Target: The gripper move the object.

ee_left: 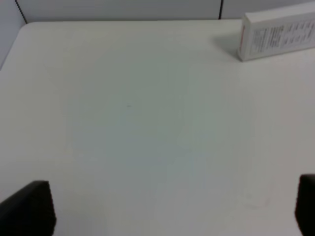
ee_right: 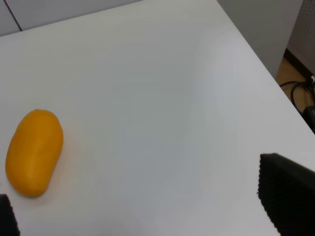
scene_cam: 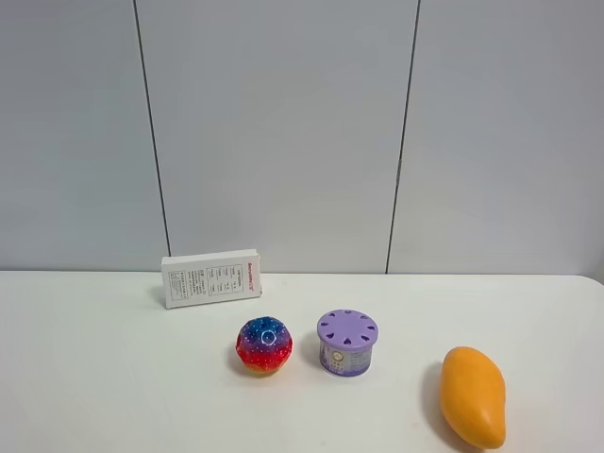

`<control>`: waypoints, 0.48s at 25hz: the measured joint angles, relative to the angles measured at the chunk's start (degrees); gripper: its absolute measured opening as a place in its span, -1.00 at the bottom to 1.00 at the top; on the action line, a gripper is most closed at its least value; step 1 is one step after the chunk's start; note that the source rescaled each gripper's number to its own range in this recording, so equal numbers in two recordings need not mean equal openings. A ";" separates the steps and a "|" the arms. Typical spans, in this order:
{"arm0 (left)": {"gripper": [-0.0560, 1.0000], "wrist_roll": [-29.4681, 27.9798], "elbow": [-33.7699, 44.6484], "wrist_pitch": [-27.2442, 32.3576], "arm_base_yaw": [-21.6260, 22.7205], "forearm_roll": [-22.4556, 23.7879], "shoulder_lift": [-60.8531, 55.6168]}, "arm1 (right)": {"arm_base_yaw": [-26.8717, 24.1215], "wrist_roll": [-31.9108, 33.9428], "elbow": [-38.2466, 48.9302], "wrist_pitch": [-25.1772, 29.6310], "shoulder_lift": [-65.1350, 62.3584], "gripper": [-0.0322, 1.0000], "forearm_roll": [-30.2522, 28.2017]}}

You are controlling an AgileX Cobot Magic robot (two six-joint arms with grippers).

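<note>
Black fingertips of the left pincer (ee_left: pixel 167 209) sit wide apart, empty, a white box (ee_left: pixel 278 35) well ahead. Right pincer (ee_right: pixel 147 216) likewise gapes empty near the mango (ee_right: pixel 33 151). Beyond both, the purple can (scene_cam: pixel 346 343) stands on the counter (scene_cam: pixel 94 377) beside the speckled ball (scene_cam: pixel 264 345).

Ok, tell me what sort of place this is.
Probably a lab or test bench, not a home: a bare white table against plain grey wall panels, with unrelated props laid out, a purple can, speckled ball and mango.
</note>
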 joint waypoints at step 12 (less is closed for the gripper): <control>0.99 -6.91 0.23 7.55 0.00 2.87 -2.68 | 0.00 0.00 0.00 0.00 0.00 1.00 0.00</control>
